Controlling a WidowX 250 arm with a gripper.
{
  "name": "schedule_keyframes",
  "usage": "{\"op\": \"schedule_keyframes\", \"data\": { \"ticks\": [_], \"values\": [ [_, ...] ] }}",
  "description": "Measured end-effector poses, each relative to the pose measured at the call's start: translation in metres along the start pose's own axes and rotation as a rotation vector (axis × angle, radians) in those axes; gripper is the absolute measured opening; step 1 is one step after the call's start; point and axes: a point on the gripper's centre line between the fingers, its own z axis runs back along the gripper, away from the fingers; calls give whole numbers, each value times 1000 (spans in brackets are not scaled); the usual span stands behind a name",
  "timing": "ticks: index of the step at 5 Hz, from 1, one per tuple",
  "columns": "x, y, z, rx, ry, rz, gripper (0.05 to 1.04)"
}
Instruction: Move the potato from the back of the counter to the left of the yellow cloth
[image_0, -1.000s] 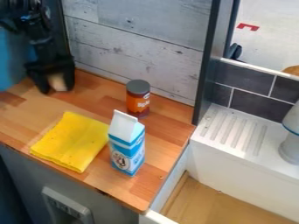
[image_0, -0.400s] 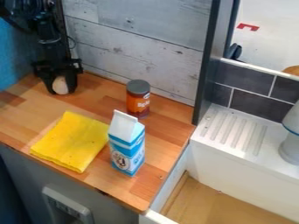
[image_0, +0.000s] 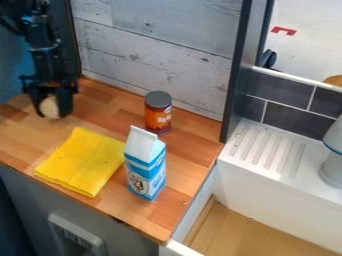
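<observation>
My gripper hangs over the left back part of the wooden counter, shut on a pale, rounded object that sits between its two fingers. Whether that object touches the wood, I cannot tell. In front of the gripper and to its right, a folded yellow cloth lies flat. A blue and white carton stands upright just right of the cloth. Behind the carton stands an orange-brown jar with a grey lid.
The wooden counter is bounded at the back by a whitewashed plank wall. A dark upright post rises at its right back corner. Beyond are a white ribbed ledge and a white object with a blue ring.
Since the middle frame, the gripper has moved left and toward the counter's front, and the pale object has moved with it. The cloth, carton and jar have stayed put.
</observation>
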Motion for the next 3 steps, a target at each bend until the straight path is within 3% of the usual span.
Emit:
{"op": "schedule_keyframes", "data": {
  "ticks": [1, 2, 3],
  "values": [
    [-42, 23, -17, 64, 139, -96, 657],
    [-65, 30, -25, 115, 212, -160, 657],
    [-69, 42, -27, 172, 202, -167, 657]
  ]
}}
